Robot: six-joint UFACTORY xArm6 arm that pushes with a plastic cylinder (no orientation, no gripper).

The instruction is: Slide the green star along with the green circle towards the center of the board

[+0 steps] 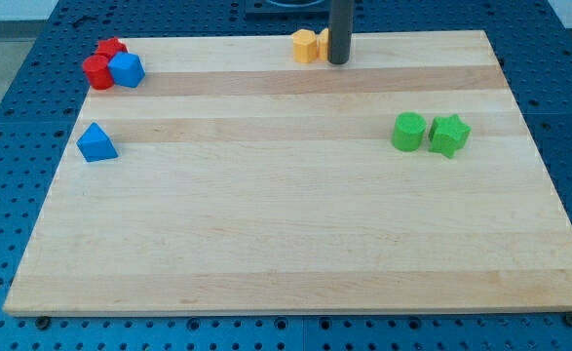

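Nothing sits along the bottom edge of the board point(286, 283), just bare wood w/ lighter and darker stripes running left to right.

Going up from there, the green circle point(408, 132) and green star point(449, 136) are over by the right edge, roughly mid-height. They're right next to each other, circle on the left, star on the right, looks like touching or v close, can't say 100%. Across from them near the left edge is a blue triangle block point(96, 142), on its own, well apart from the greens.

Further up, top left corner has a cluster: a blue block point(127, 69) (shape hard to call, maybe a cube) pressed against two red blocks point(100, 64), reds partly overlapping so shapes aren't clear.

At the top edge, about the middle, my tip point(338, 61) is down on the board, just beside a yellow/orange block pair point(308, 46) that sits on its left, looks like contact w/ the nearer one. The rod goes straight up out of view.

Re the claw: there isn't one, it's only a plain rod, so no open/closed state to report. The green pair is well apart from my tip, lower and off toward the right edge. Board rests on a blue perforated table point(13, 117).
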